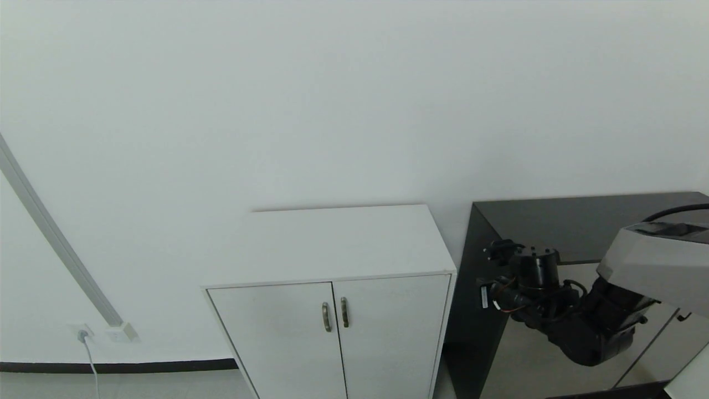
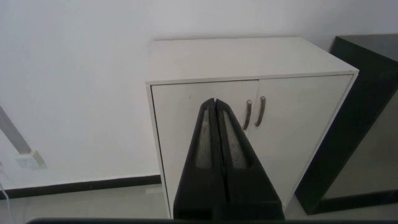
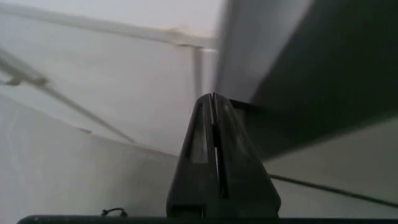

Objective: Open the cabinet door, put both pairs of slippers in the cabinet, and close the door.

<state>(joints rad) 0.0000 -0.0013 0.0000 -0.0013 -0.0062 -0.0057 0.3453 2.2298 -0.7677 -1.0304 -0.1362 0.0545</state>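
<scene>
Head view: a white wall (image 1: 332, 100) spans the upper frame; the cabinet (image 1: 332, 244) stands against it at lower centre, both doors (image 1: 277, 332) shut. A black surface (image 1: 581, 221) sits just right of it. Left gripper (image 2: 215, 102), fingers (image 2: 204, 143) clenched on nothing, faces the doors; right gripper (image 3: 213, 98) is likewise clenched. Two handles (image 1: 327, 317) flank the door seam.

White two-door cabinet (image 1: 332, 288), doors shut
</scene>
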